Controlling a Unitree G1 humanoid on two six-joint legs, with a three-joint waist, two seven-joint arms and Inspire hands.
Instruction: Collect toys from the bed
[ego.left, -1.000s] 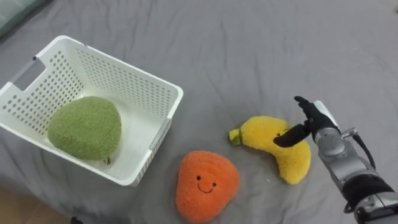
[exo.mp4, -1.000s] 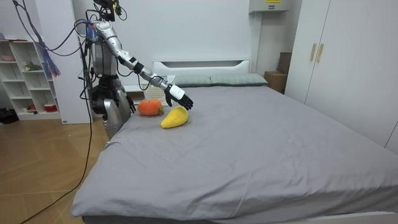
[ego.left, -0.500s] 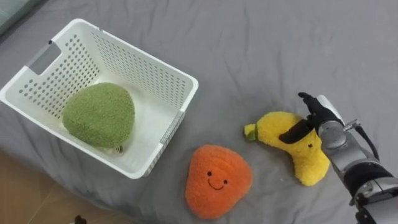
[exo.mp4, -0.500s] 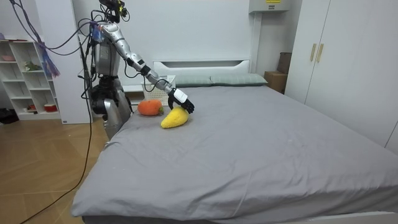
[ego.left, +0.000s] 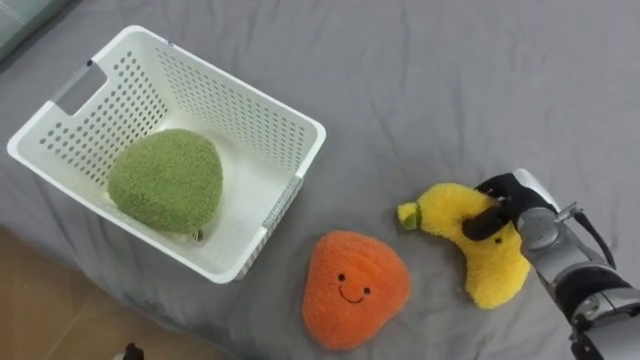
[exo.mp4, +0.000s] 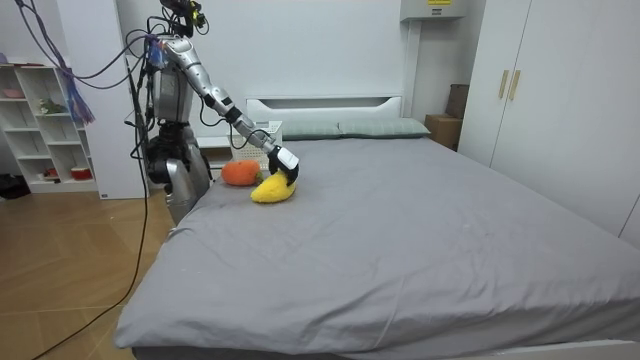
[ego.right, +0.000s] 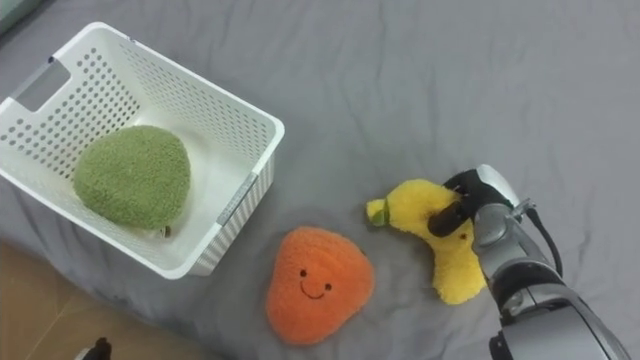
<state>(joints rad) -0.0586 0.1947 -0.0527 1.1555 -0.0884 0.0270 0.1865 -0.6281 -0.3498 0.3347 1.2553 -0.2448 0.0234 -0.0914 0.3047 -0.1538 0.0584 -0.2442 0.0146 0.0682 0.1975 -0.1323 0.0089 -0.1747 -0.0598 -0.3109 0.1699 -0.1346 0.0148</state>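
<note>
A yellow banana plush (ego.left: 470, 245) lies on the grey bed (ego.left: 450, 80), to the right of an orange plush (ego.left: 355, 290) with a smiling face. My right hand (ego.left: 510, 200) comes in from the lower right and rests on the banana's middle, with fingers and thumb curled round it. A white perforated basket (ego.left: 240, 95) stands at the left and holds a green round plush (ego.left: 165, 180). In the room view I stand at the bedside with the right arm stretched down to the banana plush (exo.mp4: 270, 190).
The bed's near edge and the wooden floor (ego.left: 60, 320) show at the lower left. Bare grey cover spreads beyond the toys. A white shelf unit (exo.mp4: 45, 125) and wardrobes (exo.mp4: 560, 90) line the room's walls.
My right hand's fingers, straight over the banana plush before, have come down and curled round it. The banana has shifted slightly toward the orange plush. The head camera has moved a little.
</note>
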